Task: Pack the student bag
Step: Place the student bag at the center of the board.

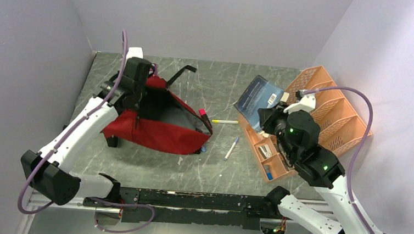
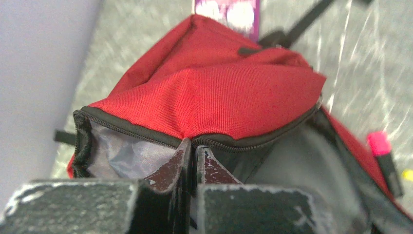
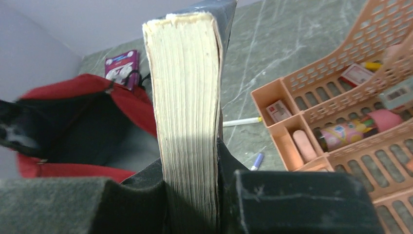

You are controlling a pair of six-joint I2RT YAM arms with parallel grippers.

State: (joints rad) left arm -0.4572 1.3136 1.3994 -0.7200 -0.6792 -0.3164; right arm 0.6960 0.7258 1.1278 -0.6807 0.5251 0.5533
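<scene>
Left claw (image 2: 192,152) was clamped shut on the zipper trim of the student bag (image 2: 219,87), with the pinch right on the mouth's rim (grey lining showed just below it). The bag lay on the left side of the tabletop (image 1: 223,90). From the top view, its long axis ran roughly left-right, closed end toward the left wall. The mouth gaped open, facing up and toward my right arm. Black straps trailed off toward the far edge.

Right claw (image 3: 191,170) was gripping a book (image 3: 187,97) by its lower end. The book stood upright with the page edge facing the wrist camera, raised beside the orange organiser (image 1: 332,112) on the right.

A pink highlighter (image 1: 201,113) lay at the bag's mouth rim. A blue-capped pen (image 1: 232,148) lay loose on the tabletop between bag and organiser.
</scene>
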